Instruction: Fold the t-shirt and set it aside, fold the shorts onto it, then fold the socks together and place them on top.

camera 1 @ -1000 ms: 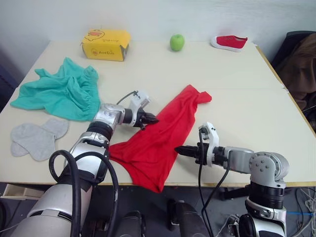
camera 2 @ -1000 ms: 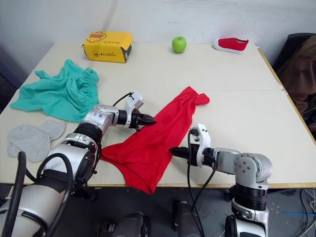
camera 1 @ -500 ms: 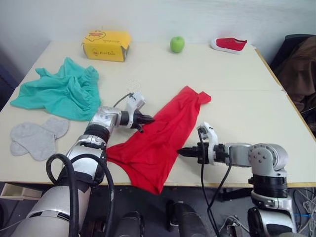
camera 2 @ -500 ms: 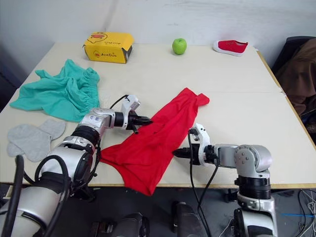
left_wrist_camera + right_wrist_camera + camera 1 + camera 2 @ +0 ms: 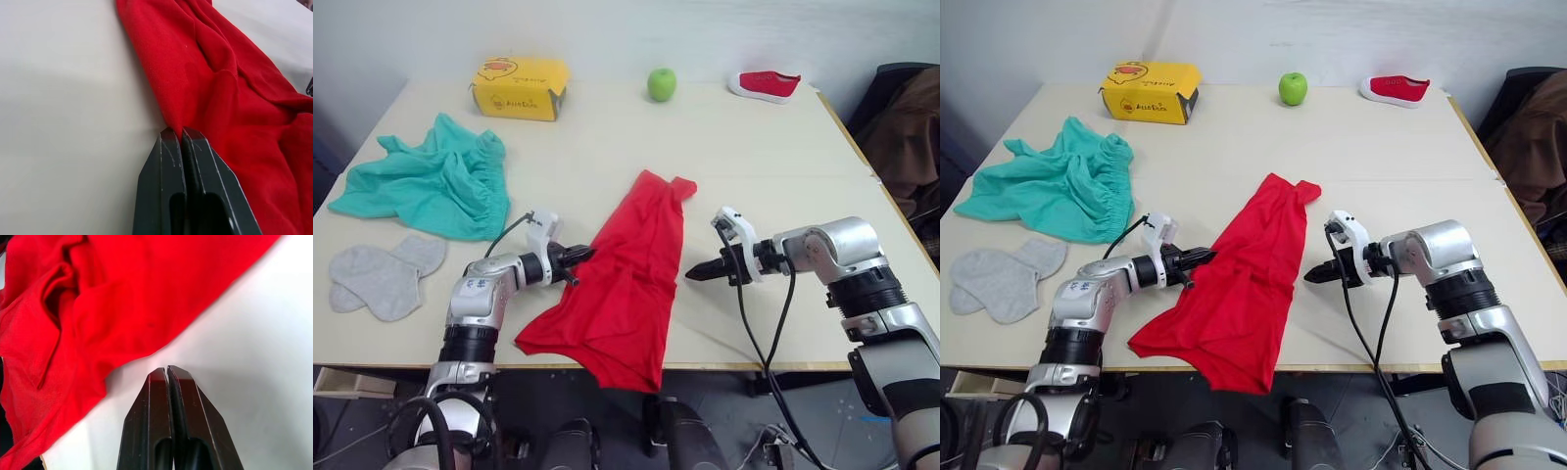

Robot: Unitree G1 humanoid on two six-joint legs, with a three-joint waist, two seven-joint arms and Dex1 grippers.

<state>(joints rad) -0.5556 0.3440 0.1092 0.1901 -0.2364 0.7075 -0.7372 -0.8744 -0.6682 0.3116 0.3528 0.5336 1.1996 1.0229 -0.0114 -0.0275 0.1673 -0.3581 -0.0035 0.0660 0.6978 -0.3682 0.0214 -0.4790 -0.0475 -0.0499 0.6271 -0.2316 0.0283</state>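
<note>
My left gripper is pinched on the edge of the red t-shirt, which lies crumpled mid-table, its lower end hanging over the front edge. My right gripper is pressed together, empty, just beside the shirt. The teal shorts and grey socks lie to my left.

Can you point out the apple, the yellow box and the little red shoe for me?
apple [image 5: 662,84], left eye view, middle of the fruit.
yellow box [image 5: 520,89], left eye view, its front face.
red shoe [image 5: 1397,88], right eye view, middle of its upper.
</note>
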